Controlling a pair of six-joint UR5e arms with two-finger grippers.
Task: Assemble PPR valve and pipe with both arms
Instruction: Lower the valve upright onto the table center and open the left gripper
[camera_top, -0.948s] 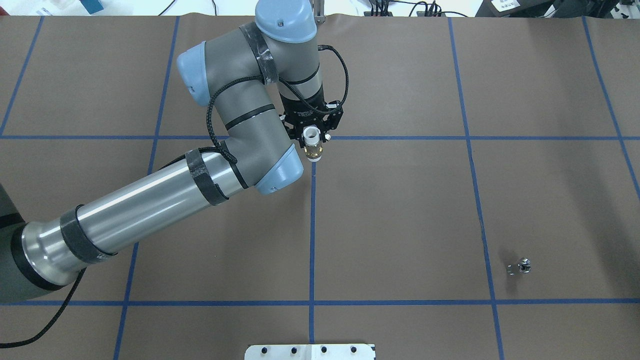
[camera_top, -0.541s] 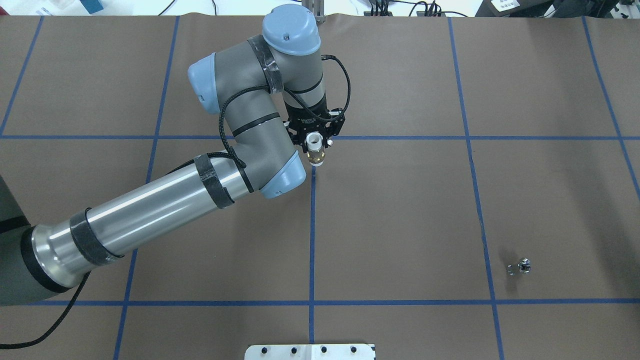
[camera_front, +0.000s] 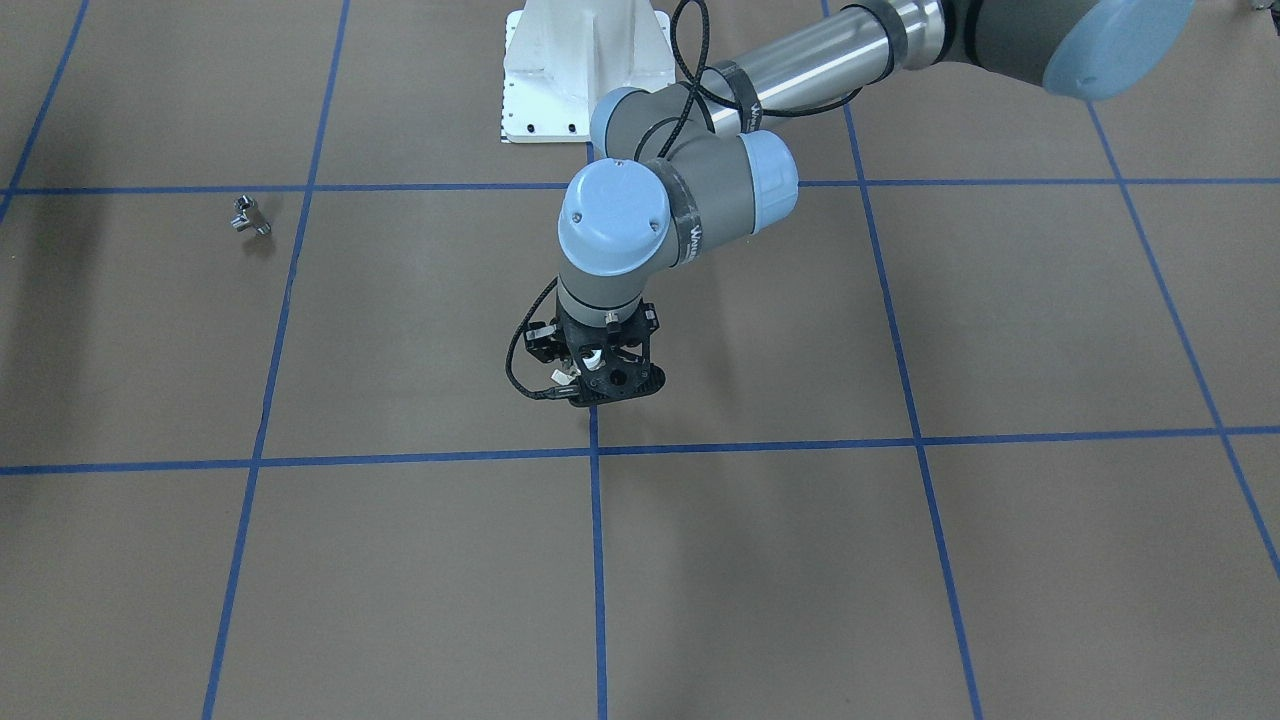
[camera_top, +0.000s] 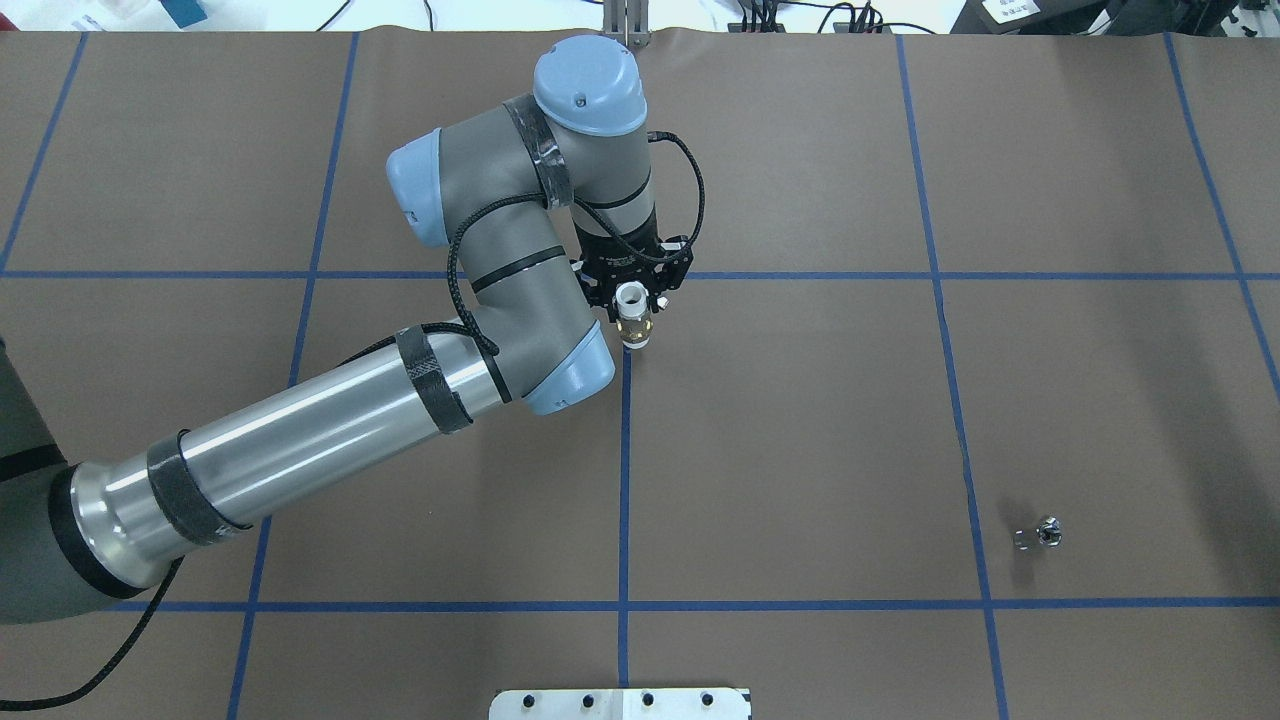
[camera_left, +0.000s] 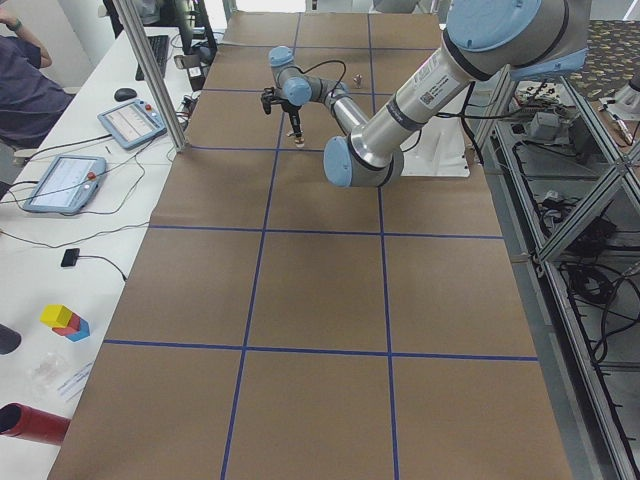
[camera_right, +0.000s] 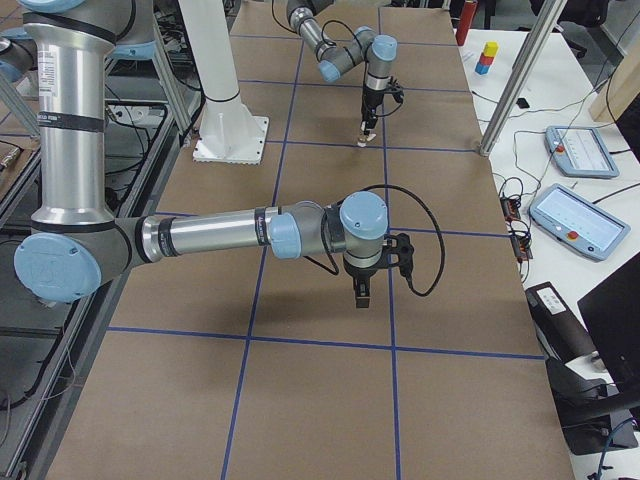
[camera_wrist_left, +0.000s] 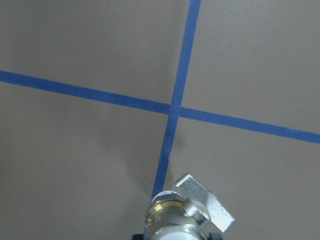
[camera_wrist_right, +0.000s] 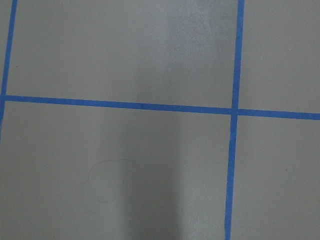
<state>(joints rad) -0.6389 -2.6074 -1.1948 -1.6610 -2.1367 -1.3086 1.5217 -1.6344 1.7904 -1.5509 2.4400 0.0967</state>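
Note:
My left gripper (camera_top: 630, 298) points down over the table's middle and is shut on the pipe (camera_top: 631, 322), a short white stub with a brass nut at its lower end, held upright just above a blue tape crossing. The left wrist view shows the brass nut (camera_wrist_left: 167, 217) and its small tag (camera_wrist_left: 205, 202) above the tape. The chrome valve (camera_top: 1040, 535) lies alone on the mat far to the right, and also shows in the front-facing view (camera_front: 250, 215). My right gripper (camera_right: 360, 295) shows only in the exterior right view, raised high; I cannot tell whether it is open.
The brown mat carries a grid of blue tape lines (camera_top: 625, 480). The white base plate (camera_top: 620, 703) sits at the near edge. Operators' desks with tablets (camera_left: 60, 180) and an aluminium post (camera_left: 150, 70) line the far side.
My left arm has moved the pipe a little to the right and toward the robot's side of the table, and it is still gripped. The valve has not moved.

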